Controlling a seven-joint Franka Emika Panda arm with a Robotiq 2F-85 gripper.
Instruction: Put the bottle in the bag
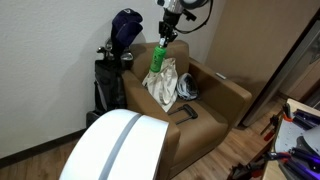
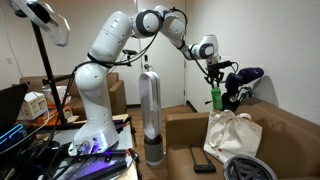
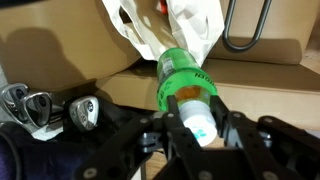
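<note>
**A:** Up close in the wrist view: tool [image 3: 200, 125] fingers clamped on the white-capped end of the bottle [image 3: 183, 78].

**B:** Pointing which way?

**A:** Green body straight away from the wrist, toward the bag [image 3: 190, 25] and its pale folds.

**B:** Held off the seat, then?

**A:** Yes. Hanging cap-up under the tool in both exterior views, lower end right at the bag's top edge. Touching the cloth or not: cannot tell.

**B:** And the bag itself?

**A:** Slumped but upright on the seat of a brown armchair [image 1: 215, 95], mouth facing up.

**B:** Anything beside it?

**A:** Small dark rounded item [image 1: 187, 88] on the same seat, just beside the bag. Tall black golf bag [image 1: 112, 75] standing by the chair's arm, near the wall. Shiny club heads [image 3: 60, 112] low at one side of the wrist view.

**B:** Nearest the camera in an exterior view?

**A:** White rounded object [image 1: 115, 148] with a grey stripe, blurred, in front of the armchair.
</note>
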